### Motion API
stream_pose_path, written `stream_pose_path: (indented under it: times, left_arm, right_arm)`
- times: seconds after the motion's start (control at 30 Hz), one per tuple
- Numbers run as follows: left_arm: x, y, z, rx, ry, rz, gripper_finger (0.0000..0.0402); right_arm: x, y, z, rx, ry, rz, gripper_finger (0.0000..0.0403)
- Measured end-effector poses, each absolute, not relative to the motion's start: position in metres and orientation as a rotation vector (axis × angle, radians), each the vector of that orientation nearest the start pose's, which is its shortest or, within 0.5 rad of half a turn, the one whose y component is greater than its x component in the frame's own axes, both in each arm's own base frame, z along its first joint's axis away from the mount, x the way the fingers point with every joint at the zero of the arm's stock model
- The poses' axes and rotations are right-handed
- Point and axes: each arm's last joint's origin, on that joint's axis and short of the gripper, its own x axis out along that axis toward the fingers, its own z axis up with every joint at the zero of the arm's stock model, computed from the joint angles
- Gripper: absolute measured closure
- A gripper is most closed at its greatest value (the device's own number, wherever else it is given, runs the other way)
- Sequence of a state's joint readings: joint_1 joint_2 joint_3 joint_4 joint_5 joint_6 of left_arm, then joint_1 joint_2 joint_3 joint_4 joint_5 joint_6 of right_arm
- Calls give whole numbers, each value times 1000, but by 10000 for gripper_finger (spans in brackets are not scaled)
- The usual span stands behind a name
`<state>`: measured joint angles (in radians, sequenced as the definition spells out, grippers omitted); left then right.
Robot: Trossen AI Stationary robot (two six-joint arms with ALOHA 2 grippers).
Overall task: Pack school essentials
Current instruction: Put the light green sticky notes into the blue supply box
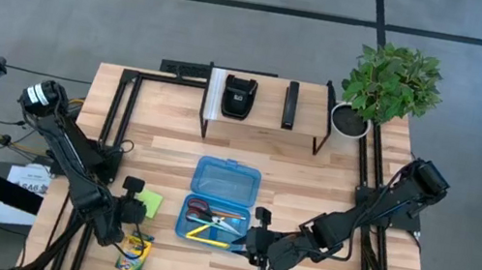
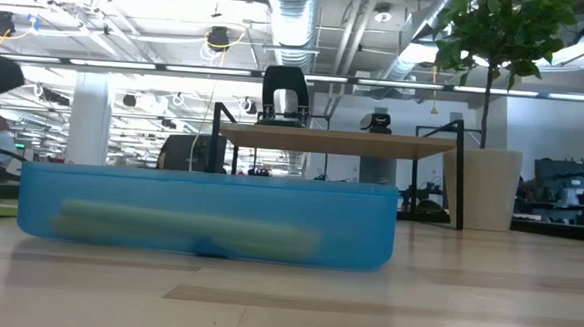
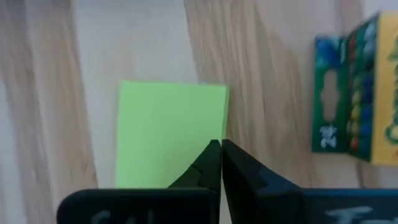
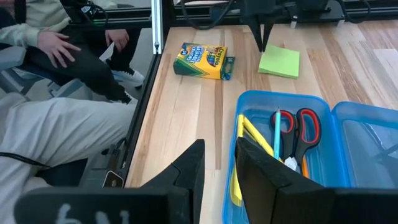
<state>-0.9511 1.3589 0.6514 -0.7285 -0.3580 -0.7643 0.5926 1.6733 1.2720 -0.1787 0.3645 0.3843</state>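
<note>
A green sticky-note pad (image 3: 168, 134) lies flat on the table, with a crayon box (image 3: 354, 93) beside it toward the near edge. My left gripper (image 3: 221, 146) is shut and points down over the pad's left edge; from the right wrist view the left gripper (image 4: 264, 45) shows as one thin point. The open blue case (image 1: 215, 221) holds red-handled scissors (image 4: 298, 127), yellow pencils (image 4: 249, 140) and a teal pen (image 4: 275, 140). My right gripper (image 4: 221, 165) hangs open by the case's right near corner and holds nothing. My left gripper's shut fingertips (image 3: 211, 152) stand at the sticky-note pad's edge (image 3: 217, 118), coming from above and pointing down. I cannot tell whether they touch it. The pad lies flat on the table.
The case's lid (image 1: 227, 180) lies open toward the far side. A black rack (image 1: 265, 110) with black devices and a potted plant (image 1: 387, 86) stand at the far edge. A seated person (image 4: 62, 93) is beside the table's near left.
</note>
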Motion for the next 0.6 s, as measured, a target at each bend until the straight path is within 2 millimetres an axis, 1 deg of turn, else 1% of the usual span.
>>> stream_pose_path:
  times: [0.2,0.37,0.47,0.6]
  left_arm:
    - [125,-156,166,184,1149,-42,401]
    - [125,-159,167,161,1161,-82,396]
    - [126,-161,165,192,1171,-135,373]
    - [127,-160,164,252,1152,-137,320]
  right_arm:
    - [317,201,274,107,547,119,294]
    - [317,201,274,107,547,119,294]
    - [317,201,274,107,547,119,294]
    - [317,201,274,107,547,119,294]
